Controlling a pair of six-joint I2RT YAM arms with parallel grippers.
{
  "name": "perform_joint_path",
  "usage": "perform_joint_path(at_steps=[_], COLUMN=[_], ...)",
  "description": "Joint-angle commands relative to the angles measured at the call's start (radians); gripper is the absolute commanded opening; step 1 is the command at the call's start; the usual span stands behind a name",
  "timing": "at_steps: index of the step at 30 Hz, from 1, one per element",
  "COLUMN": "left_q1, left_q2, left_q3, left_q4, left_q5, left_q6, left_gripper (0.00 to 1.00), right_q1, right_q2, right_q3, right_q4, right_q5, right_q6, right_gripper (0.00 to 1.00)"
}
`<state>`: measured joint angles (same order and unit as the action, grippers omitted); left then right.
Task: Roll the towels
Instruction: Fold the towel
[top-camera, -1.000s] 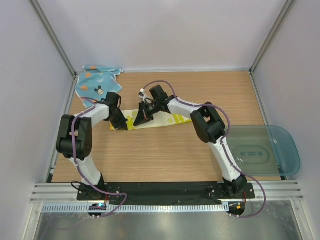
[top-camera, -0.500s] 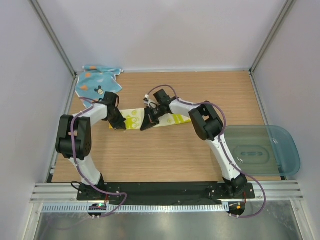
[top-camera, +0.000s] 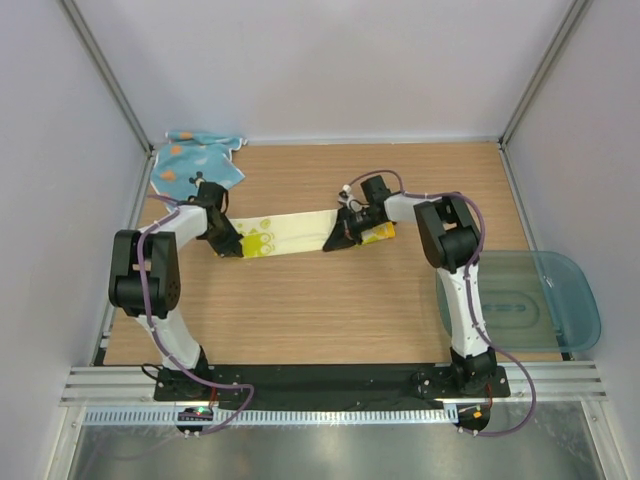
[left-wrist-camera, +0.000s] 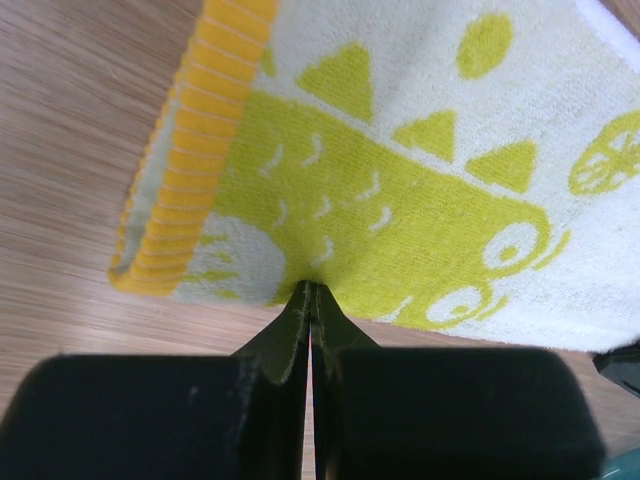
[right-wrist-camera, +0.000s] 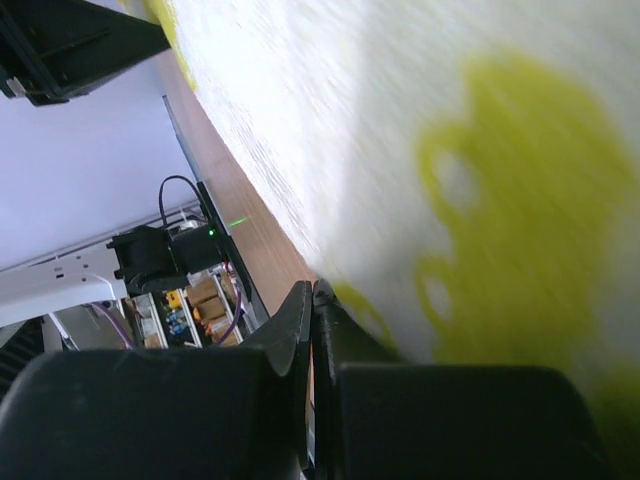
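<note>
The yellow towel (top-camera: 295, 228) with green cartoon print lies stretched out as a long strip across the middle of the table. My left gripper (top-camera: 230, 247) is shut on its near edge by the orange-bordered left end (left-wrist-camera: 190, 150); the pinch shows in the left wrist view (left-wrist-camera: 308, 290). My right gripper (top-camera: 332, 243) is shut on the same near edge further right, with the towel (right-wrist-camera: 420, 120) filling the right wrist view above the pinch (right-wrist-camera: 312, 292). The light blue towel (top-camera: 192, 165) lies crumpled in the back left corner, apart from both grippers.
A clear bluish plastic tub (top-camera: 530, 300) sits at the right edge of the table, beside the right arm. Grey walls with metal posts close in the table at the back and on both sides. Bare wood lies in front of the towel.
The right gripper has moved to the right and the left gripper slightly left and back. The yellow towel between them has been drawn out a little longer.
</note>
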<state>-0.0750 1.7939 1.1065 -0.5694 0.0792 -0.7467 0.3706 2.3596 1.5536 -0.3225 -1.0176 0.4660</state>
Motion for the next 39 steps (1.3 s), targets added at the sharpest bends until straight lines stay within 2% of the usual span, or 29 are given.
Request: perform_joint_path(at_steps=[1,8,14,22,28,36,37,39], left_q1=[0.037,0.066,0.07,0.104,0.112,0.112,0.113,0.109], left_q2=[0.039,0.068,0.088,0.099,0.099,0.088,0.082,0.055], left_q3=[0.027,0.069,0.078,0.085,0.089,0.087,0.087,0.095], left_q4=[-0.041,-0.079,-0.089,-0.101,-0.11,-0.104,-0.104,-0.11], left_q5=[-0.111,-0.113,-0.124,-0.136,-0.134,-0.098,-0.084,-0.001], left_q6=[0.038,0.038,0.041,0.038,0.03,0.018,0.017,0.02], left_gripper=[0.0,0.0,0.0,0.0,0.0,0.0,0.01,0.12], right_q1=[-0.076,-0.193,-0.28,-0.335,-0.421,-0.437,-0.437,-0.437], right_q2=[-0.069,-0.14,-0.137,-0.144,-0.18,-0.302,-0.316,-0.361], right_q3=[-0.087,-0.145,-0.124,-0.081,-0.055,0.002,0.011,0.017], right_q4=[-0.007,-0.023,-0.087,-0.19,-0.23,-0.322,-0.329,-0.346], right_q5=[0.125,0.145,0.136,0.163,0.255,0.433,0.448,0.49], right_q6=[-0.058,-0.075,-0.108,-0.173,-0.159,-0.127,-0.113,-0.092], right_gripper=[0.01,0.01,0.01,0.01,0.01,0.02,0.02,0.07])
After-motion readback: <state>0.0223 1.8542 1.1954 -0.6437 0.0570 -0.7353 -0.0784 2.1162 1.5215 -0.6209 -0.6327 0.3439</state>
